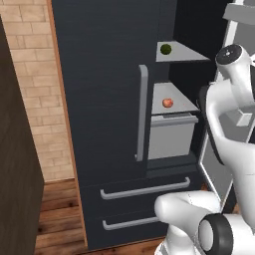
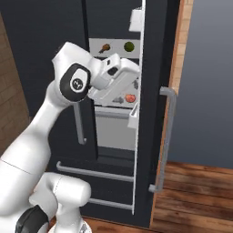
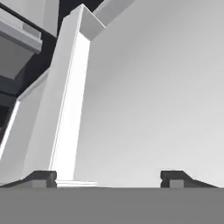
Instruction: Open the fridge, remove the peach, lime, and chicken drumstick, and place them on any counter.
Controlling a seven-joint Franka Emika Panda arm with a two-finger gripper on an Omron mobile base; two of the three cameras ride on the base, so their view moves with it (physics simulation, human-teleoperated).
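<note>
We see the fridge [image 1: 104, 99] with its right door [image 2: 152, 136] swung open and its left door closed, a long grey bar handle [image 1: 142, 112] running down the closed door. On the upper pale shelf [image 1: 191, 54] the lime [image 1: 166, 49] rests near the front edge; in the right base view the chicken drumstick [image 2: 105, 47] lies at nine o'clock of the lime on that same shelf. The peach [image 1: 168, 102] sits on the shelf below, at six o'clock of the lime, above a grey bin [image 1: 172, 134]. Two drawers with horizontal handles [image 1: 144, 190] close the fridge's base. The gripper [image 3: 109, 177] faces the pale inner lining of the open door; its jaws stand wide apart and grasp nothing. In the right base view we find the hand [image 2: 116, 79] raised before the shelves, just beside the door's edge.
</note>
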